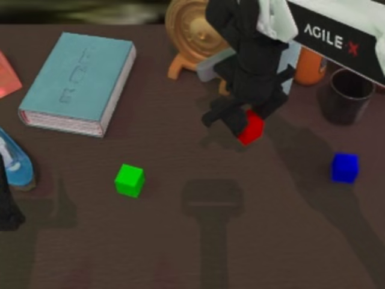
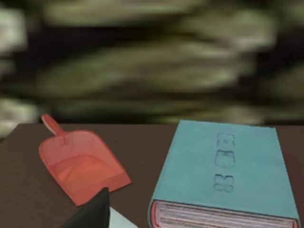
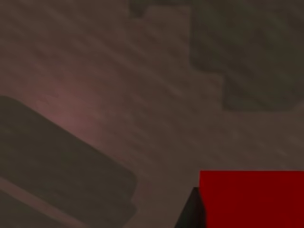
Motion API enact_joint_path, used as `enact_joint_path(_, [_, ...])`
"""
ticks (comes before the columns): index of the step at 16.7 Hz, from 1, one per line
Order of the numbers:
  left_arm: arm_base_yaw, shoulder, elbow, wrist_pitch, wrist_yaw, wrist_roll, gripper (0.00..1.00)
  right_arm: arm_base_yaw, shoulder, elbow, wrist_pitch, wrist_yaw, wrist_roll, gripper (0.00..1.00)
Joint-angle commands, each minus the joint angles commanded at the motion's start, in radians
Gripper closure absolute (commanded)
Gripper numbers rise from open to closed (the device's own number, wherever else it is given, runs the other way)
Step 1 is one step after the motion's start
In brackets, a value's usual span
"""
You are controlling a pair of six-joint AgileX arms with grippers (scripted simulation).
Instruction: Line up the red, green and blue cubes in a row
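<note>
The red cube (image 1: 252, 128) lies right of the table's middle under my right gripper (image 1: 243, 123), which reaches down from the back. In the right wrist view the red cube (image 3: 251, 199) fills the space beside a dark finger (image 3: 192, 213) that presses against its side, and it looks slightly raised over its shadow. The green cube (image 1: 130, 180) rests alone left of centre. Far to the right sits the blue cube (image 1: 344, 167). My left gripper (image 1: 7, 211) stays parked at the left edge.
A teal book (image 1: 78, 81) lies at the back left, with a red dustpan (image 2: 80, 166) beside it. At the back stand a round wooden object (image 1: 189, 30), an orange container (image 1: 310, 66) and a dark cup (image 1: 348, 93). A blue-and-white object (image 1: 15, 159) sits at the left edge.
</note>
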Motion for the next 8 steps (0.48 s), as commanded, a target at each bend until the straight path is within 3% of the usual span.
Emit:
enact_joint_path(4, [0.000,0.000,0.000,0.000,0.000,0.000,0.00,0.013,0.015,0.022,-0.010,0.001,0.037,1.00])
enact_joint_path(8, [0.000,0.000,0.000,0.000,0.000,0.000,0.00,0.089,0.059,0.113,-0.061,0.007,0.227,1.00])
